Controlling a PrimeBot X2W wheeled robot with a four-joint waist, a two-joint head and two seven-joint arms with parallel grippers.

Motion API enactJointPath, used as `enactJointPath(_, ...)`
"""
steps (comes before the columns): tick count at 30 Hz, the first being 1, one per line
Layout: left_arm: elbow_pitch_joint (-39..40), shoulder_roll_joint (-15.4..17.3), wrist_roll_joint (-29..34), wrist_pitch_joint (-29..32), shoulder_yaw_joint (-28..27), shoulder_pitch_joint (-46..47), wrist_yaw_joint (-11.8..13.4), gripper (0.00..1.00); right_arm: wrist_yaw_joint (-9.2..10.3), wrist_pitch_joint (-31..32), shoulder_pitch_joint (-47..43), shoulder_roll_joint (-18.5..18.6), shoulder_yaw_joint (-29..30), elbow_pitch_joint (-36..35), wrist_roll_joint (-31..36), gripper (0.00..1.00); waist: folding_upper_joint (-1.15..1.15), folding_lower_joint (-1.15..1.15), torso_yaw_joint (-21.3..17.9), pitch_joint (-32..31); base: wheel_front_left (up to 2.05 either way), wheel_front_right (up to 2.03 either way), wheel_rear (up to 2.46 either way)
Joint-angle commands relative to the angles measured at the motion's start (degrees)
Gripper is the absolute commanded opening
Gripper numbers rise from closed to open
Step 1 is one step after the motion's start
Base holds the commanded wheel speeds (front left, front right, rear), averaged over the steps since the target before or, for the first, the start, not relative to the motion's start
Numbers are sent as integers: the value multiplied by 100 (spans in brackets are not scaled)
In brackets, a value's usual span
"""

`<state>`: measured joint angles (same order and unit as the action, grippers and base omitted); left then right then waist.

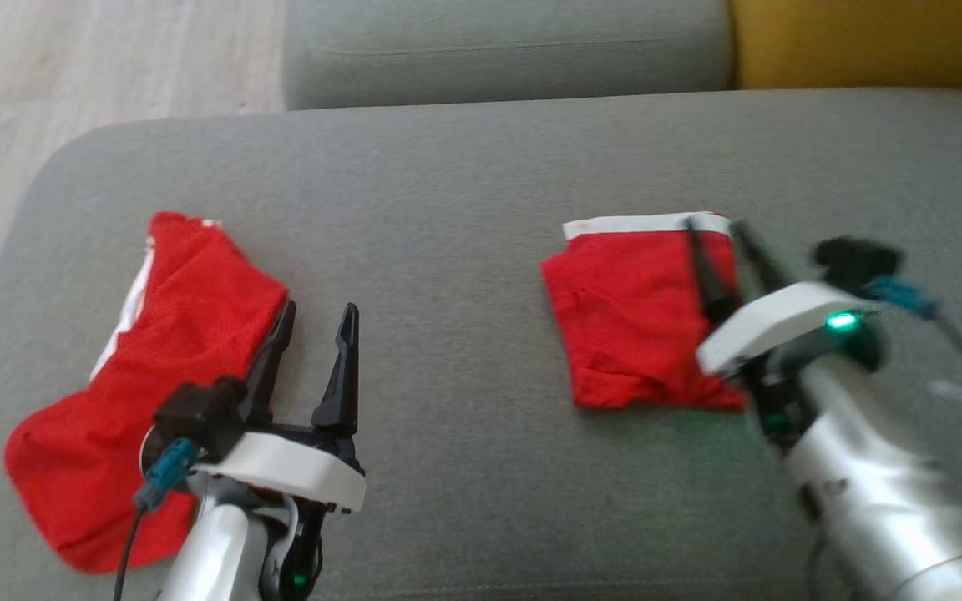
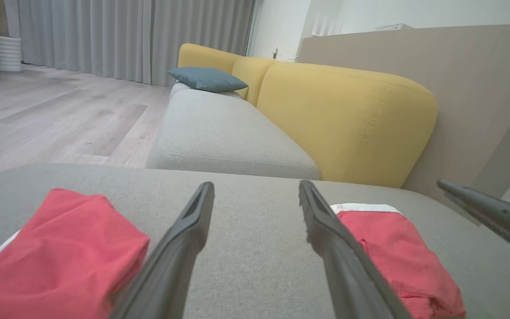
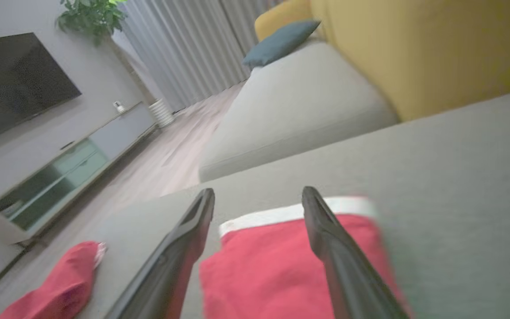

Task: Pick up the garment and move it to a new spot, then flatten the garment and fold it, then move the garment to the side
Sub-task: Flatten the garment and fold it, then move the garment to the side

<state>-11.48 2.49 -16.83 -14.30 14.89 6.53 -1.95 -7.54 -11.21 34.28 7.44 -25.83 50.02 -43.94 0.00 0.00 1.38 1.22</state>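
Observation:
A folded red garment (image 1: 631, 325) with a white waistband lies flat on the right half of the grey cushion (image 1: 464, 192). My right gripper (image 1: 715, 227) hovers over its right edge, open, with nothing between its fingers; its own view looks down on that garment (image 3: 264, 270) between the spread fingers of the right gripper (image 3: 258, 192). A second red garment (image 1: 172, 334) lies crumpled at the left. My left gripper (image 1: 318, 315) stands open just right of it, empty, over bare cushion. In the left wrist view the left gripper (image 2: 256, 186) points between the crumpled garment (image 2: 60, 248) and the folded one (image 2: 392, 248).
The cushion's left edge drops to a wooden floor (image 1: 72, 67). A second grey seat (image 1: 506, 42) and a yellow backrest (image 1: 865, 42) lie beyond the far edge. A blue pillow (image 2: 208, 79) sits farther along the sofa. Bare cushion lies between the two garments.

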Motion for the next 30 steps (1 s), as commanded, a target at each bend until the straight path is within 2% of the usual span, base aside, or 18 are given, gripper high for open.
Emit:
enactJointPath(1, 291, 39, -67, -70, -149, 349, 39, 100, 5, -185, 119, 252, 217, -211, 448, 100, 0, 0, -228, 10, 0, 0, 0)
enactJointPath(5, 377, 39, -62, -70, -106, 413, 40, 100, 5, -304, -77, 459, 764, -492, 1096, 100, 0, 0, -410, 53, 0, 0, 0)
enactJointPath(8, 417, 39, -48, -70, -97, 433, 47, 100, 5, -343, -385, 437, 1155, -853, 1655, 100, 0, 0, -525, 91, 0, 0, 0)
enactJointPath(15, 424, 39, 154, -70, -134, 346, 26, 100, 5, -366, -1365, -84, 2097, -1916, 2870, 100, 0, 0, -704, 138, 0, 0, 0)
enactJointPath(19, 438, 39, 258, -70, -166, 256, 6, 100, 5, -243, -1770, -312, 2338, -2390, 3382, 100, 0, 0, -746, 164, 0, 0, 0)
enactJointPath(24, 455, 39, 271, -70, -138, 274, -32, 100, 5, 46, -1940, -424, 2511, -2812, 3624, 100, 0, 0, -671, 280, 0, 0, 0)
enactJointPath(30, 439, 39, 272, -70, -27, 394, -78, 100, 5, 565, -1790, -451, 2526, -2797, 3515, 100, 0, 0, -465, 531, 0, 0, 0)
